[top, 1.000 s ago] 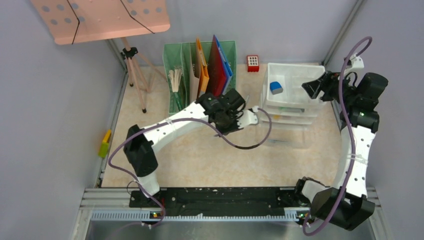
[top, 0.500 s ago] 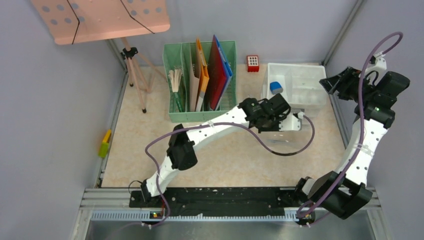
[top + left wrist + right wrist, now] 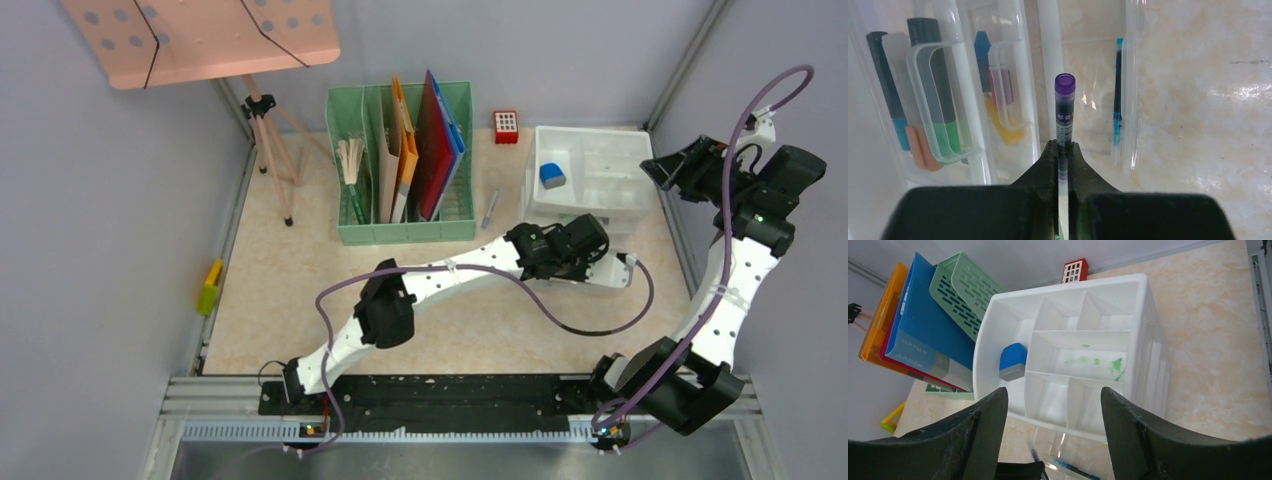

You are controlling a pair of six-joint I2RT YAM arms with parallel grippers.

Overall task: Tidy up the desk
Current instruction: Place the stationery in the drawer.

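Note:
The desk (image 3: 300, 290) is a beige marbled tabletop. My left gripper (image 3: 612, 275) reaches in front of the white drawer organizer (image 3: 640, 205). It is shut on a thin pen with a purple cap (image 3: 1064, 110), which sticks out past the fingertips (image 3: 1050, 155). The pen points over a pulled-out clear drawer (image 3: 1129, 100) that holds a blue pen (image 3: 1118, 100). My right gripper (image 3: 672, 166) hangs open and empty above the organizer's right side. Between its fingers (image 3: 983, 420) I see the organizer's top tray (image 3: 1143, 300).
A blue-and-grey block (image 3: 552, 175) lies in the organizer's top tray. Drawers to the left hold coloured markers (image 3: 938, 100). A green file holder (image 3: 405, 165) with folders stands at the back, near a small red rack (image 3: 506, 126). A grey pen (image 3: 490, 208) lies on the desk. A pink music stand (image 3: 200, 40) is at the far left.
My left arm has swung right, from the file holder to the organizer's front, carrying the pen. My right arm has moved slightly to the right, still over the organizer's right side.

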